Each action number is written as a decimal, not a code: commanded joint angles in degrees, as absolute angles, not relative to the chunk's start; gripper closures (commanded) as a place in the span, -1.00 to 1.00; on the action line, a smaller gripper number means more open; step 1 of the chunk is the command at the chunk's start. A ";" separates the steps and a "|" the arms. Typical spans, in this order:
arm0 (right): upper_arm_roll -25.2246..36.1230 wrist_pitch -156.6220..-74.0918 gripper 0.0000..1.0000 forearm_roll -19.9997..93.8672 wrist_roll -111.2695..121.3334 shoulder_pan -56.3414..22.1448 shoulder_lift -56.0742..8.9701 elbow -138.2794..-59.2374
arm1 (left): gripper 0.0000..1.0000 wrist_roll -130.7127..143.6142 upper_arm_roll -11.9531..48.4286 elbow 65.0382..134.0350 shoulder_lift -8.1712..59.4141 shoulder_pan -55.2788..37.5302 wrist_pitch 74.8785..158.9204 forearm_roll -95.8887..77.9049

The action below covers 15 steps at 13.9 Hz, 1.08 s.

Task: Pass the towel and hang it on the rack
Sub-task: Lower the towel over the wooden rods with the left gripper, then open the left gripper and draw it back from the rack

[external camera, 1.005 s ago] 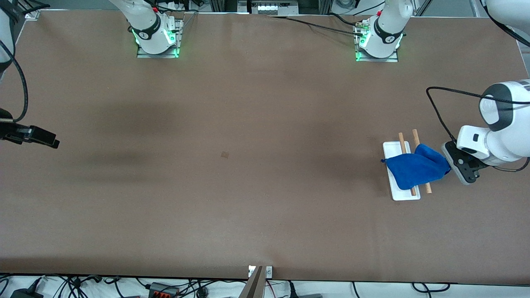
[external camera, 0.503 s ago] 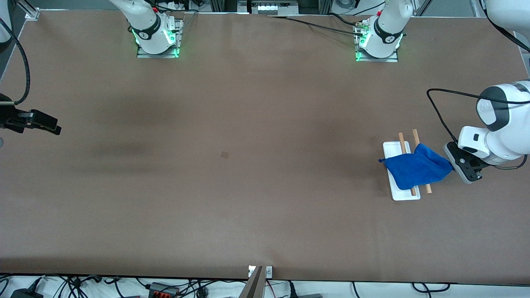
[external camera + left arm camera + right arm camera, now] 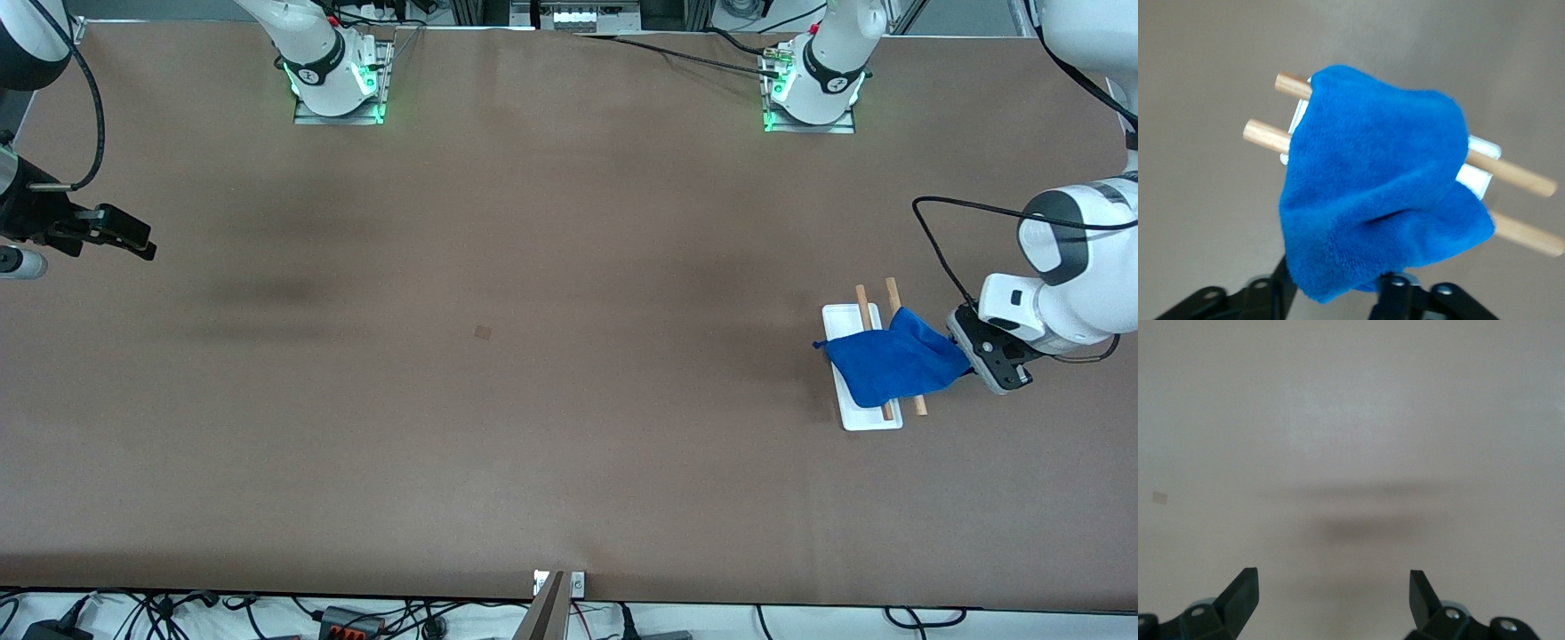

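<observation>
The blue towel (image 3: 893,363) lies draped over both wooden rods of the rack (image 3: 867,420), near the left arm's end of the table. The rod ends (image 3: 892,290) stick out past it. In the left wrist view the towel (image 3: 1371,193) covers the middle of the rods (image 3: 1265,135) and most of the white base (image 3: 1478,175). My left gripper (image 3: 973,357) is beside the rack at the towel's hanging corner. Its fingers (image 3: 1395,288) stand apart with that corner drooping between them (image 3: 1338,283). My right gripper (image 3: 133,240) is open and empty over bare table (image 3: 1331,581).
A small brown mark (image 3: 483,332) lies mid-table and also shows in the right wrist view (image 3: 1160,497). A black cable (image 3: 942,244) loops from the left wrist over the table beside the rack. The arm bases (image 3: 338,80) stand along the table's back edge.
The right gripper has moved toward the base side and slightly inward over the table. The left gripper has opened and come down a little; the towel stays on the rods.
</observation>
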<state>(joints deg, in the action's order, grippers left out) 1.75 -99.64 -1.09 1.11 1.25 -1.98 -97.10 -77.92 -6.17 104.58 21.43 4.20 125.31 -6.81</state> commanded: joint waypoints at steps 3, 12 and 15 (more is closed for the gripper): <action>1.49 -98.00 -1.00 -1.41 2.99 1.76 -2.20 -95.01 | -1.00 -78.31 -6.50 97.49 20.39 5.01 114.12 -8.70; 1.05 -97.56 -1.00 -1.41 2.81 1.15 -2.46 -93.78 | -1.00 -47.36 -6.07 90.01 14.60 3.70 94.26 -1.93; 1.05 -97.47 -1.00 -1.67 2.99 1.23 -2.72 -93.78 | -1.00 -31.58 -6.24 88.43 11.34 0.19 88.09 -1.58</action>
